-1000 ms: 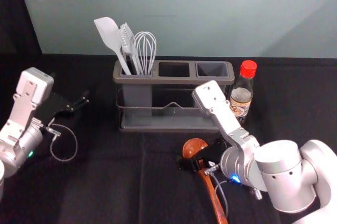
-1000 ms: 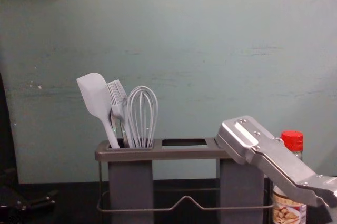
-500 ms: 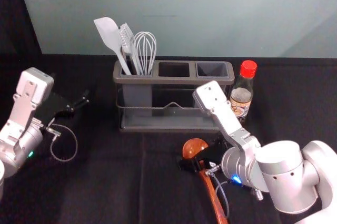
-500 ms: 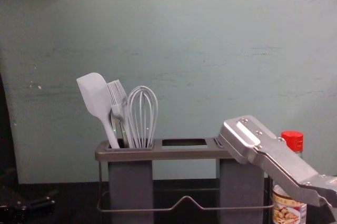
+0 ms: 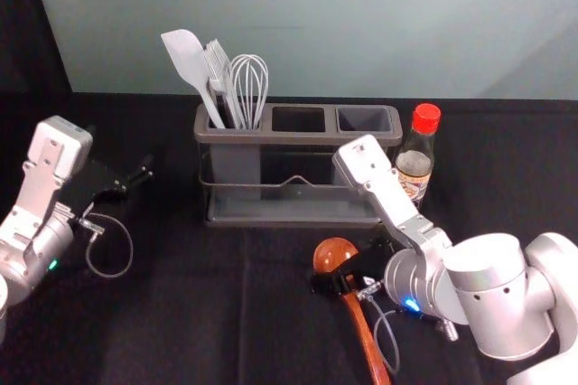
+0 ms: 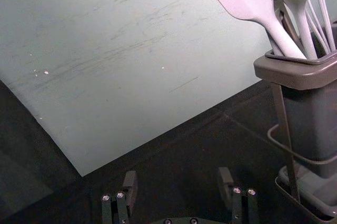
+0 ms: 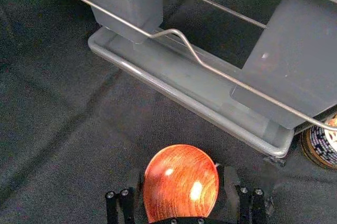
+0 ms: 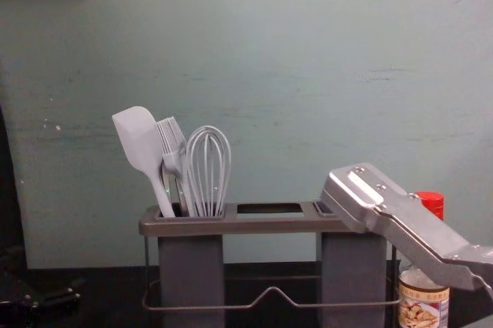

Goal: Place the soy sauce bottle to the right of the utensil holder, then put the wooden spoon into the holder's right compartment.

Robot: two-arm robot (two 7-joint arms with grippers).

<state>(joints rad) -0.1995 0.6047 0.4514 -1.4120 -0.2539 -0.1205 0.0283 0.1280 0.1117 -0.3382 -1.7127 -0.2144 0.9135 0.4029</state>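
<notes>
The right arm [image 5: 492, 290] has been shifted slightly; the right gripper [image 7: 181, 176] is spread astride the wooden spoon [image 5: 334, 254], lower centre, handle [image 5: 368, 340] slanted down-frame; the left gripper [image 6: 178, 176] is parked, fingers [image 6: 226, 182] spread, at left

Right compartment [image 5: 365, 119]: open above. Obstacles: spatula [image 5: 186, 58], whisk [image 5: 249, 73], rising at left; soy sauce bottle [image 5: 414, 164], right of holder [image 5: 271, 138]

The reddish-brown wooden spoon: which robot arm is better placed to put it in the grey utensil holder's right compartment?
The right, I'd judge. Its gripper has the spoon between its fingers, and the right compartment is on that side. The left gripper is left of the holder, likely needing a longer reach.
</notes>
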